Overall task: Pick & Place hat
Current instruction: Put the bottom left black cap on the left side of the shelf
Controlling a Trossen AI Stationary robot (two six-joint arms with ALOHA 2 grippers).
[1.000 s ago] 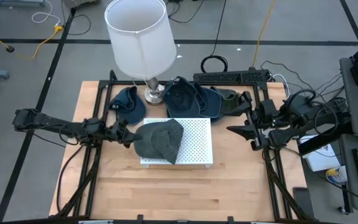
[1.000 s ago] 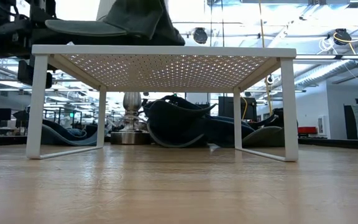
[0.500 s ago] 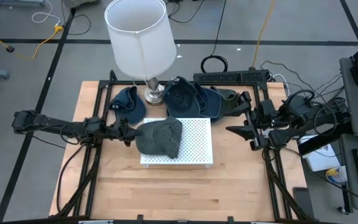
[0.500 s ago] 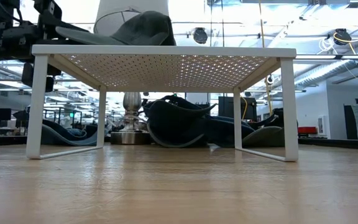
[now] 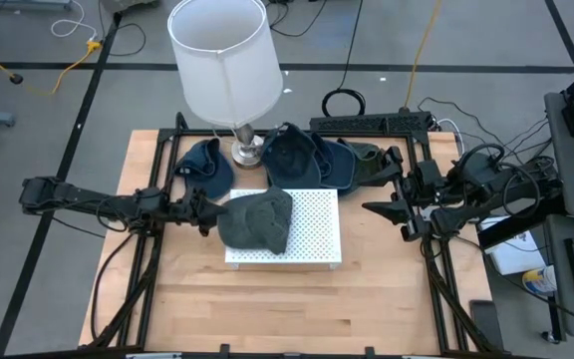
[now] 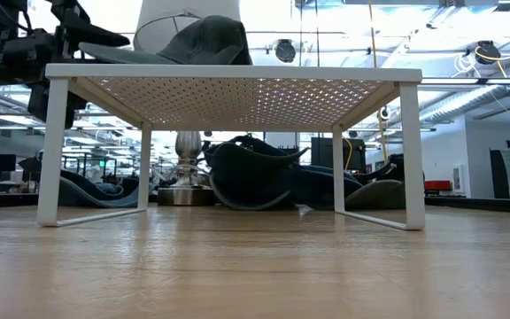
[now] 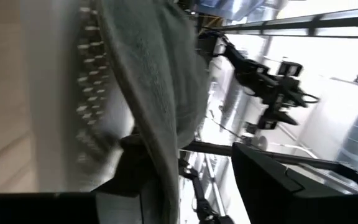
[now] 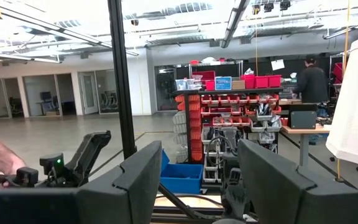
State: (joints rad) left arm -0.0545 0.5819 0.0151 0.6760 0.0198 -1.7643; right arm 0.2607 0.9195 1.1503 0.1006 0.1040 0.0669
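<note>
A grey hat [image 5: 257,221] lies on top of the white perforated rack [image 5: 312,234] in the middle of the table. Its crown faces up and its brim [image 6: 104,53] points toward the table's left. My left gripper [image 5: 205,214] is open at the rack's left edge, with the brim between its fingers. My right gripper [image 5: 372,207] hangs open above the table's right side and holds nothing. My left gripper comes in level from the table's left, its open fingers on either side of the hat's brim [image 7: 160,155]. I cannot tell whether either finger touches the brim. The hat rests on the rack's top [image 6: 237,71].
A lamp with a white shade [image 5: 225,70] stands at the far side behind the rack. Several dark hats [image 5: 307,160] are piled beside its base, and another [image 5: 205,168] lies to its left. Bare wood lies in front of the rack.
My left gripper has opened and let go of the hat's brim, rolling a little at the wrist without shifting place. The hat, held raised and tipped before, has sunk and now lies flat on the rack's top.
</note>
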